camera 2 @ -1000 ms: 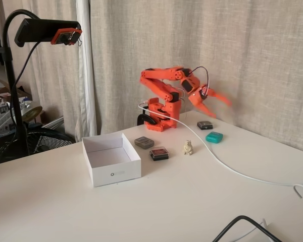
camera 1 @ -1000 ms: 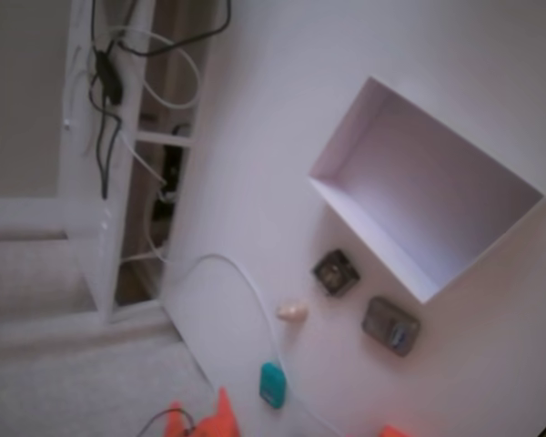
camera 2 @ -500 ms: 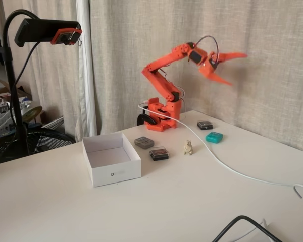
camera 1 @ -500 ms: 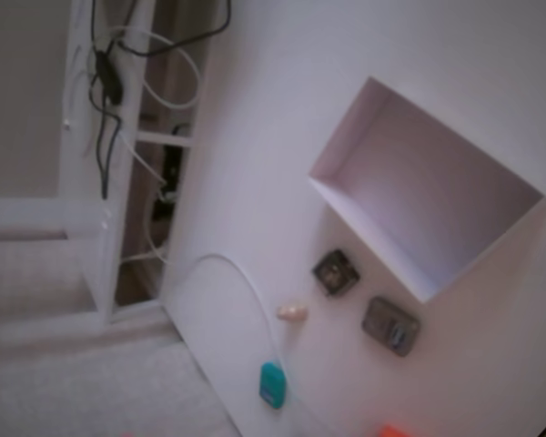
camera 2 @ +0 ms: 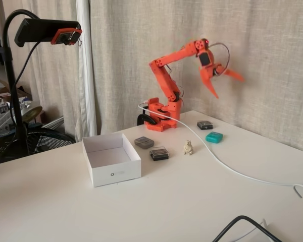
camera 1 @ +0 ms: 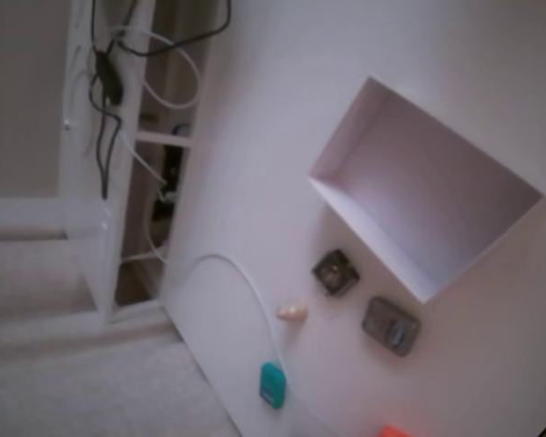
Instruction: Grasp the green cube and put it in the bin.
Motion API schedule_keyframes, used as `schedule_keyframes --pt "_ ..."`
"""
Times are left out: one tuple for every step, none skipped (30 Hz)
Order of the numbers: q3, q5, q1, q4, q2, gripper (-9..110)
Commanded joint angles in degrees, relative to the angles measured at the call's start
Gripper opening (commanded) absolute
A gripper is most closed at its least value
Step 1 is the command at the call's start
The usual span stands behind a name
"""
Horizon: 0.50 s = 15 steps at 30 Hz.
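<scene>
Orange arm [camera 2: 166, 75]: base at upper centre of a fixed view, reaching up and to the right, gripper [camera 2: 225, 84] raised high in front of the curtain [camera 2: 272, 60], fingers spread wide apart, holding nothing, somewhat blurred. Green cube [camera 2: 214, 136]: flat on the white table [camera 2: 192, 201], right of centre in that view, well below the gripper and apart from it; in the other fixed view it sits at lower centre [camera 1: 272, 384], beside a thin white cable [camera 1: 246, 282]. Bin [camera 2: 111, 159]: white open box, left of centre on the table, nothing visible inside; in the other fixed view it fills the upper right [camera 1: 419, 196]. Dark square items: one [camera 2: 144, 142] just right of the bin, one [camera 2: 159, 153] in front of it, a third [camera 2: 204, 124] behind the cube. Small beige figure [camera 2: 188, 147]: upright between the dark items and the cube, next to the cable. Camera on black stand [camera 2: 48, 31]: upper left. Black cable [camera 2: 242, 224]: lower right edge of the table. Orange scrap of arm [camera 1: 393, 431]: bottom edge of the downward-looking view
</scene>
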Motion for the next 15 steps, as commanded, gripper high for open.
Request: schedule_keyframes --pt "6.77 -0.62 -0.26 -0.97 -0.62 50" --pt "7.21 -0.79 -0.26 0.53 -0.79 50" --pt "7.38 -1.23 -0.26 0.97 -1.32 50" --pt "7.47 -1.23 -0.09 0.62 -2.29 50" --pt "8.09 -1.23 0.26 -0.26 -3.60 50" --pt "9.32 -1.23 0.53 -1.76 -4.48 50" --pt "10.81 -1.67 0.70 -3.34 -5.36 50" --pt "11.87 -1.93 0.88 -4.75 -6.42 50" --pt "13.01 -2.37 1.32 -6.68 -7.21 50" --pt "14.15 -2.90 2.20 -8.53 -7.73 50" --pt "15.21 -3.25 3.34 -10.11 -7.73 49" --pt "16.26 -3.60 4.31 -11.87 -7.82 49" --pt "17.05 -4.13 5.10 -13.71 -8.26 49" --pt "17.58 -4.75 5.80 -14.68 -8.70 49" --pt "18.02 -5.36 6.50 -15.12 -9.05 49"
